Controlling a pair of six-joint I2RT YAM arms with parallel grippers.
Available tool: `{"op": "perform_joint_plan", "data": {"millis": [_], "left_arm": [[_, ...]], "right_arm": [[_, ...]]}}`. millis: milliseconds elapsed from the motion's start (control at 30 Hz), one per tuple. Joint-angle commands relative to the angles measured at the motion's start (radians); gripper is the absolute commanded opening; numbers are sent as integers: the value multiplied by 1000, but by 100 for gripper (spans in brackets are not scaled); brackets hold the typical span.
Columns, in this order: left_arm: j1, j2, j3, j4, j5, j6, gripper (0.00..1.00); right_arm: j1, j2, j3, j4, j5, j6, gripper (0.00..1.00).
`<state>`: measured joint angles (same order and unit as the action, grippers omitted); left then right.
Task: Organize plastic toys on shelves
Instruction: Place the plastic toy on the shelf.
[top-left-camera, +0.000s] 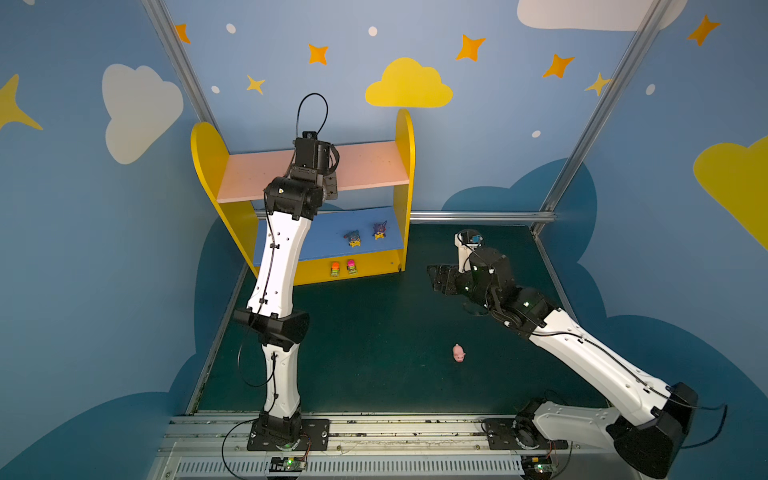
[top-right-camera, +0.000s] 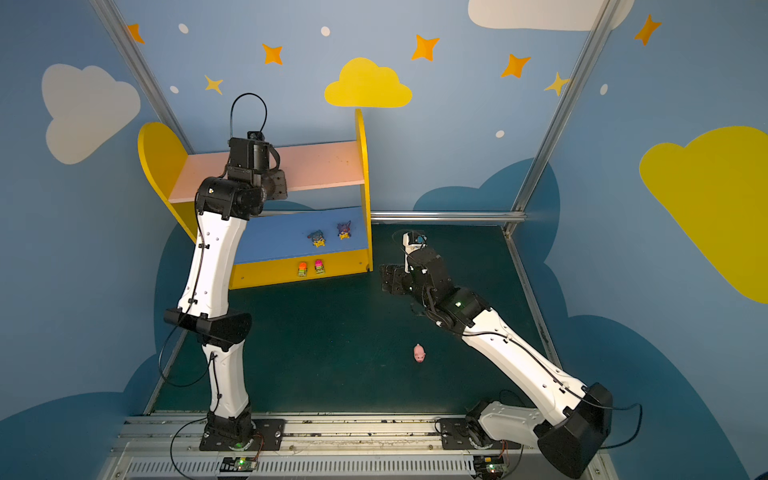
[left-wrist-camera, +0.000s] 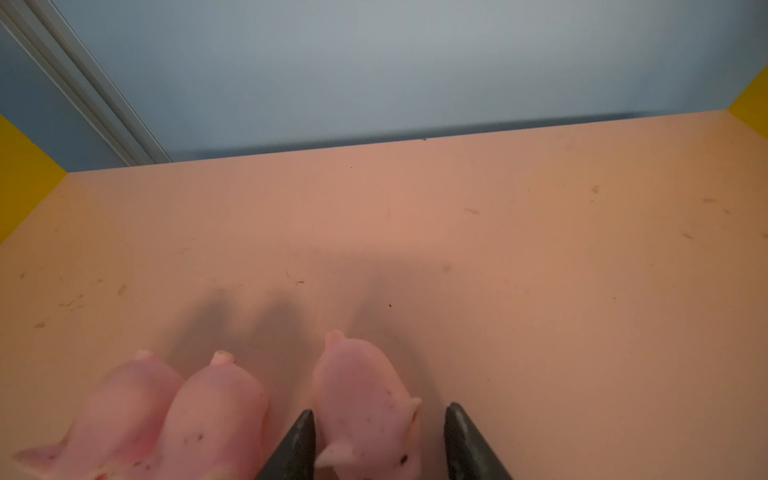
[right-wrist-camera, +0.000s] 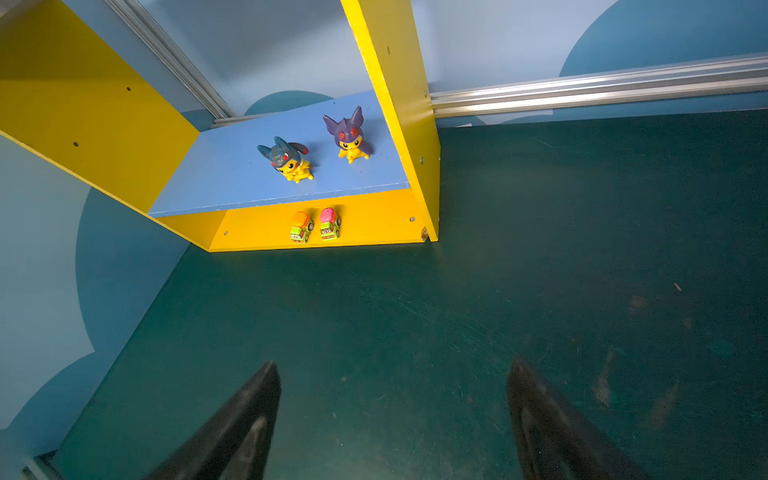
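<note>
Pig (left-wrist-camera: 361, 395) between parted left fingers (left-wrist-camera: 301, 440)

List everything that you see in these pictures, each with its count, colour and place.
Pigs: four, pink, three on the pink board, one on the table.
Figures: two, yellow with dark heads, on the blue board.
Cars: two, green, topped orange and pink, on the base.
Shelf: one, yellow sides and base, at the back of the table.
Table: one, dark green, under everything.
Left gripper: one, black, open around one pig on the pink board.
Right gripper: one, black, open and empty, above the table.
</note>
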<state>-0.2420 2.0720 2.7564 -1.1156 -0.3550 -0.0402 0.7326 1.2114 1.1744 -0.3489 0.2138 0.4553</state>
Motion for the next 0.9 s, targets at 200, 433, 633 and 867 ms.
{"op": "perform_joint_plan", "data": {"millis": [200,433,633,867], "left_arm": [[4,-19,17,-10,-13,-8,52],[4,-27,16,-28,-33,-27,51],[-11,-49,14,-22,-39,-30,51],[-39,-109,7,24,-45,-7,52]], "right_arm": [[-5,18,42,17,-23,9,84],[-8,24,47,11,-30,3,84],[-12,23,46,12,-35,2,84],[-18,15,51,12,-47,-3,84]]}}
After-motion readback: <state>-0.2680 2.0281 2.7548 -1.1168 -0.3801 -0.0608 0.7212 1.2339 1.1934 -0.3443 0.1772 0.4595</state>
